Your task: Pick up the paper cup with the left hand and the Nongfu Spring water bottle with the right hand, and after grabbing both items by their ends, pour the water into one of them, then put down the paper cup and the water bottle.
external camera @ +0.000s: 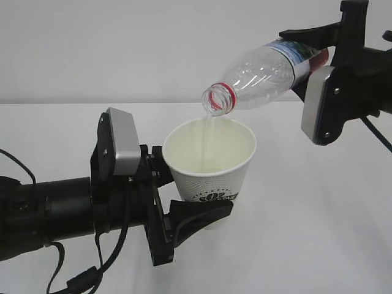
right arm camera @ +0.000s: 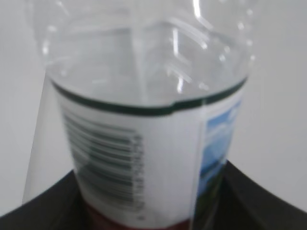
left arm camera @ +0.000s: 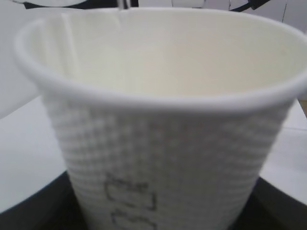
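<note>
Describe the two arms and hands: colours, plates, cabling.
Both are black. The left hand has chunky black fingers, a silver-grey rounded rectangular plate with small dark screws on its body, a thick black cylindrical forearm, and loose black cables looping below it. The right hand is black with the same kind of silver-grey plate and one black cable trailing off right.

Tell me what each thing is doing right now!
paper cup: upright, lifted, held by the left gripper, catching water.
Nongfu Spring water bottle: uncapped, tipped mouth down, held by the right gripper.
water: streaming from bottle into cup.
Both jaws: closed on their things.
</note>
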